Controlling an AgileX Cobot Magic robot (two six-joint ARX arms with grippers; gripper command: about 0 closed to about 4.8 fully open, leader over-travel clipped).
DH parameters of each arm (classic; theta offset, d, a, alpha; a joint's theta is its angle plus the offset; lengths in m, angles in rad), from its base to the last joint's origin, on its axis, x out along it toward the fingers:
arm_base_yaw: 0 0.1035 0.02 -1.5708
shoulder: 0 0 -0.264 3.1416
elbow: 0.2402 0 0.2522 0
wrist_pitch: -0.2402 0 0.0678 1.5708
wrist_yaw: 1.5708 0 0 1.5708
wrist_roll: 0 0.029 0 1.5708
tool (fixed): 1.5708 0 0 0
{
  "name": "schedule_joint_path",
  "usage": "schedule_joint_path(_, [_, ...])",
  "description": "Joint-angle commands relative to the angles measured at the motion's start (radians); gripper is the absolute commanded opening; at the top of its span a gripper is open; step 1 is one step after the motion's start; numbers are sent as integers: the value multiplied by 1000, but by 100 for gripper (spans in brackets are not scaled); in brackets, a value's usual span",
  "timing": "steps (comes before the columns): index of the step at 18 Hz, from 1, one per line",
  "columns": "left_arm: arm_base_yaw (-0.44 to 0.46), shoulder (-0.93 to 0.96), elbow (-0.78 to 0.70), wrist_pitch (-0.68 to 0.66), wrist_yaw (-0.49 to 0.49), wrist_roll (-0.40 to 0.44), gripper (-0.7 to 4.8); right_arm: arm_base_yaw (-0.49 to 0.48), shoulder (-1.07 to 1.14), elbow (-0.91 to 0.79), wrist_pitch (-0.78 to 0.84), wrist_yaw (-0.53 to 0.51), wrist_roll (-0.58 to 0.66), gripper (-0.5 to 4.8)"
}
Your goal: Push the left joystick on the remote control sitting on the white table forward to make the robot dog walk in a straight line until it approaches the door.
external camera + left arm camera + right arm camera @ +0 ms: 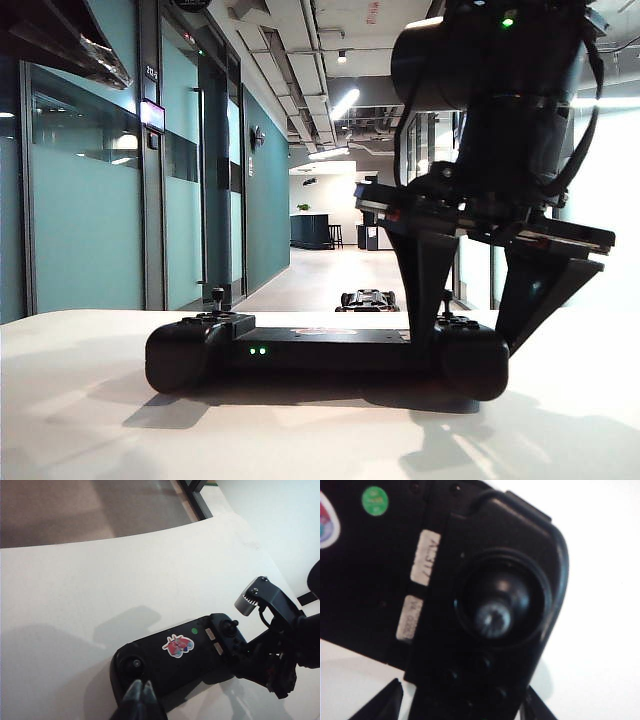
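Observation:
The black remote control [320,350] lies on the white table [80,400] with two green lights lit. Its left joystick [217,297] stands upright at the left end. In the left wrist view my left gripper [139,686] is shut and empty. It hovers high above the table, well clear of the controller. My right gripper [468,343] is open and straddles the controller's right end. In its wrist view that gripper [462,705] has one finger on each side of the body below the right thumbstick [492,617]. The robot dog [368,299] stands in the corridor beyond the table.
Teal glass walls and doors [215,190] line the corridor's left side. A red sticker [177,646] and a green dot [194,630] mark the controller's top. The right arm [272,630] looms over the controller's right end. The table's far edge [100,540] is curved.

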Motion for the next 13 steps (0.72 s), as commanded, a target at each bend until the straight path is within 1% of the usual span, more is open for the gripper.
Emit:
schedule_joint_path(1, [-1,-2,5,5,6,0,-5,5,-4,3,2,10,-3,314])
schedule_joint_path(4, [-1,-2,5,5,6,0,-5,5,-4,2,-2,44,-3,314])
schedule_joint_path(13, [-1,-2,5,5,5,1,-5,5,-3,2,5,44,-3,314])
